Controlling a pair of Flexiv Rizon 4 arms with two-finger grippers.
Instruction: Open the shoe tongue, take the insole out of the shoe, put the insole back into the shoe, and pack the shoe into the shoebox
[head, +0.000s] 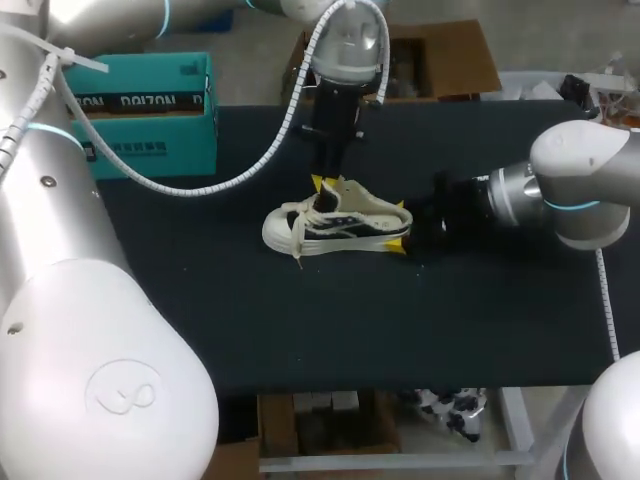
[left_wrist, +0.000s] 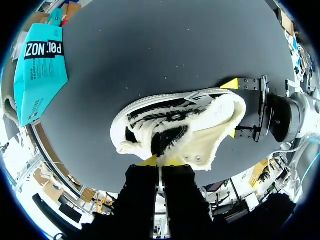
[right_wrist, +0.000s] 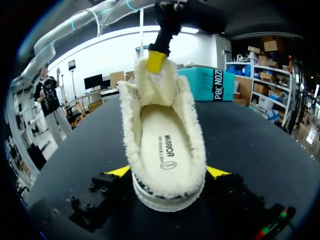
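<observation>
A cream fleece-lined shoe with a black-striped side lies on the black table, toe to the left. My left gripper hangs over it from behind, shut on the raised tongue; its yellow tips meet on the tongue's edge. My right gripper holds the heel, one yellow fingertip against each side. In the right wrist view the insole lies flat inside the shoe, and the left gripper pinches the tongue beyond it. The teal shoebox stands at the back left.
The shoebox sits well off from the shoe's toe, near the table's far left edge. A brown carton stands behind the table. Bare black tabletop stretches in front of the shoe.
</observation>
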